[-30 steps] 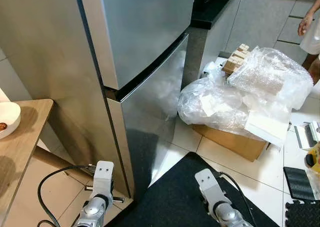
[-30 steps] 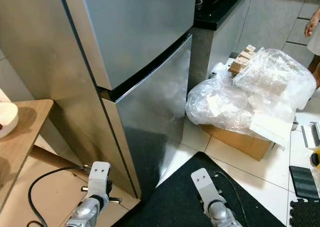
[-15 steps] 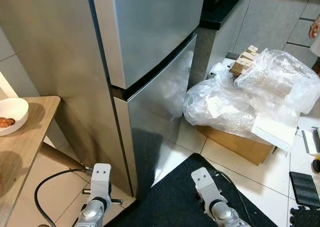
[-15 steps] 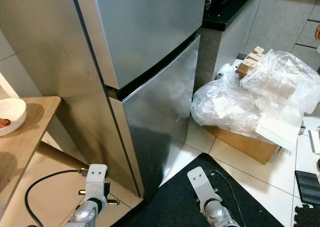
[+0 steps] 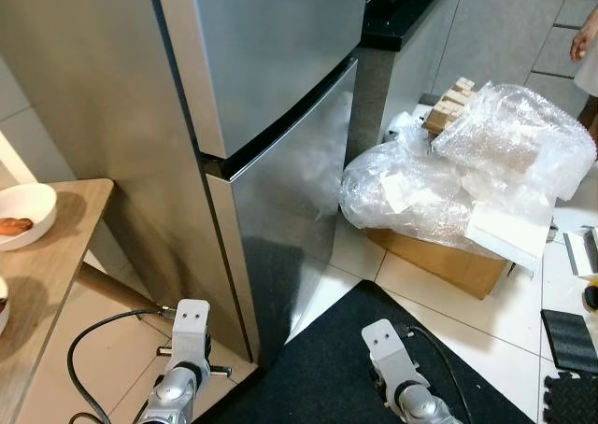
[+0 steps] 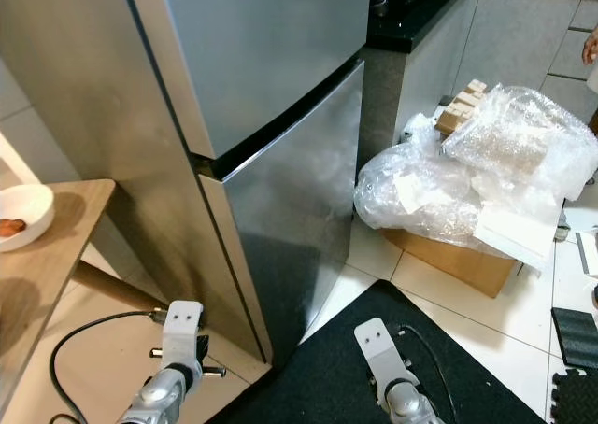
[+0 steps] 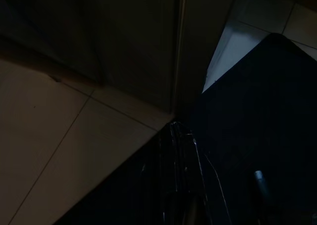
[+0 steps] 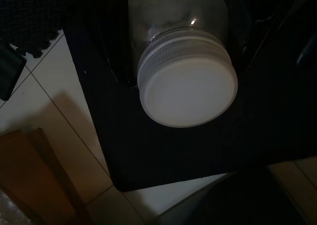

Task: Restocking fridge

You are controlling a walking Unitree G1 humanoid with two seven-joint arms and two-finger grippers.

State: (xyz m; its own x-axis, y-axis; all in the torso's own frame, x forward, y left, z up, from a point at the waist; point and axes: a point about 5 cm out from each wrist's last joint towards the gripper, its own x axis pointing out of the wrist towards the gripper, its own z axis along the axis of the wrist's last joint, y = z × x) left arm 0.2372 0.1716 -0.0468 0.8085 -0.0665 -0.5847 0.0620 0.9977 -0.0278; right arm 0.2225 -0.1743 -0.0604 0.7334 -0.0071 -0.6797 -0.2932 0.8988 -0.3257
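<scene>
The tall stainless fridge stands right in front of me, with both its upper door and its lower door closed. A clear jar with a white screw lid hangs low over the black mat, and my right gripper is shut on it, its dark fingers on either side of the glass. My right arm hangs at the bottom of the head view. My left arm hangs idle by the fridge's bottom corner, and its gripper looks shut and empty in the dark wrist view.
A wooden table with a white bowl is at my left. A black floor mat lies underfoot. Bubble wrap and plastic bags are piled on a cardboard box to the right. A person's hand is at the far right.
The whole picture has shifted a little sideways and back, so the camera moved. The fridge stays closed and both arms hang as before.
</scene>
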